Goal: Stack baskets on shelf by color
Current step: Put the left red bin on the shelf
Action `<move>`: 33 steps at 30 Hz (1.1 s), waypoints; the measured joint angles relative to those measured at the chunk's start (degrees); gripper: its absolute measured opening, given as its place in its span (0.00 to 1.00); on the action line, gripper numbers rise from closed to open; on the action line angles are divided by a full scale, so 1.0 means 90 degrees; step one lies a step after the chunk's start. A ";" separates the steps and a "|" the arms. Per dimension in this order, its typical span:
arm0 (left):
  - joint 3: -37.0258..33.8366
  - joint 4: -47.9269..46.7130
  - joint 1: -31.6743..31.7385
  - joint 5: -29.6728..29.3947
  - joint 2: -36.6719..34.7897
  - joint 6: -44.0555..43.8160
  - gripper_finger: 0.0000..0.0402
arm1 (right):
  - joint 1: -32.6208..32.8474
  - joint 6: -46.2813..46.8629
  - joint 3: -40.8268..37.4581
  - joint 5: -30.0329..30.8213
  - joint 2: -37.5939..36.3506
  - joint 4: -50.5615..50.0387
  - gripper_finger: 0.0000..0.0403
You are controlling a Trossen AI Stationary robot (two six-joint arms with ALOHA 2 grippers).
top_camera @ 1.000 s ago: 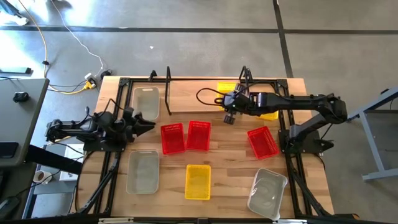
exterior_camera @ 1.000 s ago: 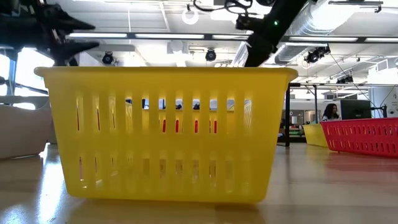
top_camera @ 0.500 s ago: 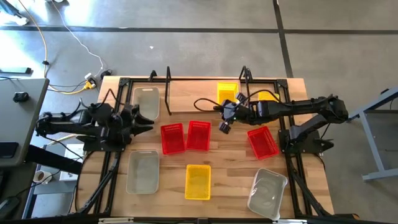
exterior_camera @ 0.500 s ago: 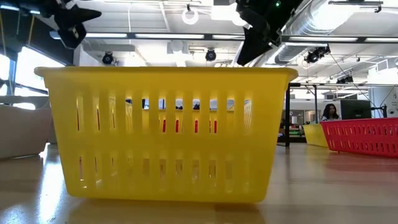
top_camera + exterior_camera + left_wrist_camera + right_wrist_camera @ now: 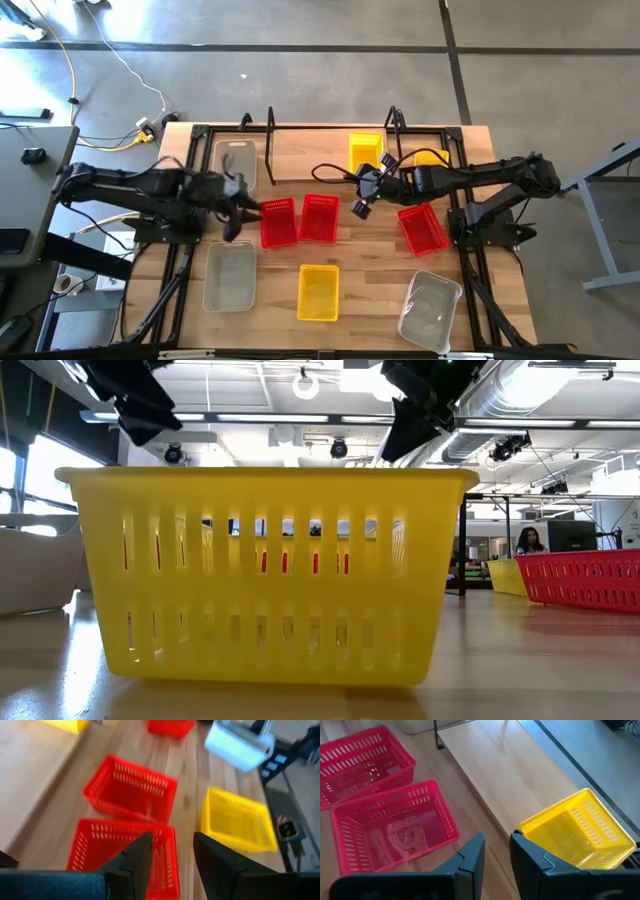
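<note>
Left gripper [image 5: 238, 205] hangs over the table just beside the left-hand red basket [image 5: 278, 222], fingers [image 5: 131, 861] apart with nothing between them. Its wrist view looks at a slant onto that basket's near rim, so my read is it's lining up a rim grab there.

Right gripper [image 5: 362, 196] hangs just off the second red basket [image 5: 320, 217], between it and the shelf [image 5: 310, 158]. Jaws stand a narrow gap apart and empty; the wrist view shows bare wood through the gap. It looks like a hover, not a grip.

Baskets:
- Two red ones sit side by side mid-table, touching or nearly so.
- Third red basket [image 5: 422, 228] is well off to the right, tilted, near the right arm's base.
- One yellow basket [image 5: 365, 152] is already on the shelf board, right of centre, so that spot is likely the yellow pile.
- Another yellow one [image 5: 431, 156] is partly hidden behind the right arm at the shelf's right end; can't tell if it's on the board.
- Third yellow basket [image 5: 319, 292] sits at the front of the table, filling the low view.
- Clear-grey basket [image 5: 234, 163] is on the table, left of the shelf.
- Two more clear ones [image 5: 230, 276] [image 5: 430, 309] are at the front left and front right.

No red on the shelf yet. The middle bay between the black posts [image 5: 270, 145] looks bare left of the yellow basket, a plausible slot for the reds.

Only the left arm is moving toward the reds; the right is nearly still, with ample room between wrists.
</note>
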 joint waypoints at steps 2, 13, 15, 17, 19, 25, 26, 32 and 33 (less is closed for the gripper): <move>-0.0002 0.0007 -0.0210 -0.0160 0.0273 -0.0194 0.33 | 0.0000 0.0000 0.0002 -0.0002 0.0000 -0.0049 0.19; -0.0002 0.0049 -0.1311 -0.1192 0.1479 -0.0962 0.33 | 0.0000 -0.0002 0.0000 -0.0044 0.0000 -0.0205 0.19; -0.0002 0.0099 -0.1435 -0.1326 0.1678 -0.1039 0.33 | 0.0000 -0.0002 0.0000 -0.0041 0.0000 -0.0205 0.19; 0.0000 0.0163 -0.1534 -0.1443 0.1866 -0.1116 0.33 | -0.0001 -0.0004 0.0000 -0.0041 0.0000 -0.0205 0.19; -0.0002 0.0246 -0.1599 -0.1491 0.2067 -0.1137 0.33 | -0.0002 -0.0007 0.0000 -0.0041 0.0000 -0.0205 0.19; -0.0002 0.0589 -0.1707 -0.1466 0.2633 -0.1152 0.33 | -0.0007 -0.0053 0.0000 -0.0041 0.0000 -0.0205 0.19; -0.0002 0.0682 -0.1725 -0.1457 0.2728 -0.1152 0.33 | -0.0007 -0.0053 0.0000 -0.0041 0.0000 -0.0205 0.19; -0.0002 0.0903 -0.1815 -0.1453 0.3211 -0.1155 0.33 | -0.0007 -0.0053 -0.0002 -0.0039 0.0000 -0.0208 0.19; -0.0002 0.0920 -0.1823 -0.1453 0.3287 -0.1185 0.33 | -0.0007 -0.0056 -0.0002 -0.0039 0.0000 -0.0210 0.19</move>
